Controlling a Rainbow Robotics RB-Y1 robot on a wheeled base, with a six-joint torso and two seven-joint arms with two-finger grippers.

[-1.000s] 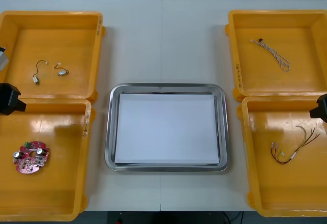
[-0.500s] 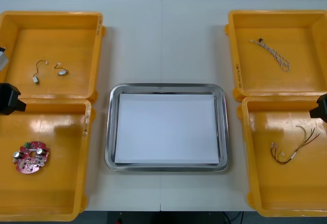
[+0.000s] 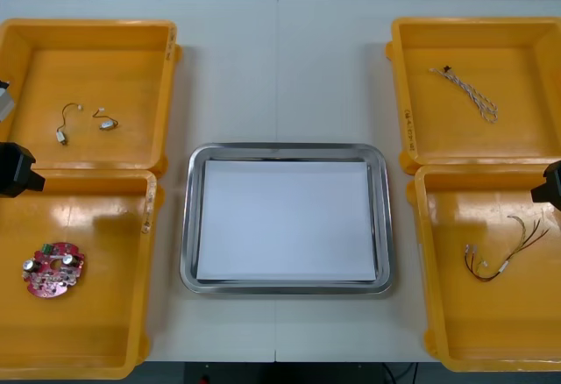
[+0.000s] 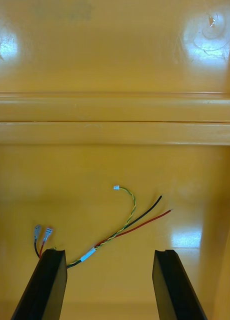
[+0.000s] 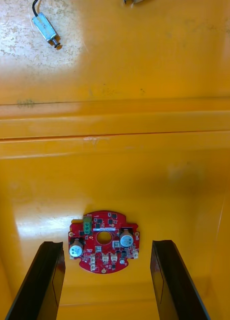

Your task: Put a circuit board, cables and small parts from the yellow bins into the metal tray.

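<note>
A round red circuit board (image 3: 54,269) lies in the near left yellow bin (image 3: 145,252). My left gripper (image 5: 107,245) hangs open above it, and the board (image 5: 104,242) shows between the fingers. Two small metal parts (image 3: 84,125) with thin leads sit in the far left bin (image 3: 166,86). The red and yellow cable (image 3: 507,252) lies in the near right bin (image 3: 421,261). My right gripper (image 4: 109,253) is open over this cable (image 4: 126,227). A twisted blue and white cable (image 3: 465,93) rests in the far right bin (image 3: 400,95). The metal tray (image 3: 188,226), white inside, holds nothing.
My left arm (image 3: 16,169) sits at the table's left edge and my right arm (image 3: 549,184) at its right edge. One small metal part (image 5: 45,28) lies beyond the bin wall (image 5: 115,125) ahead of my left fingers. Bare table surrounds the tray.
</note>
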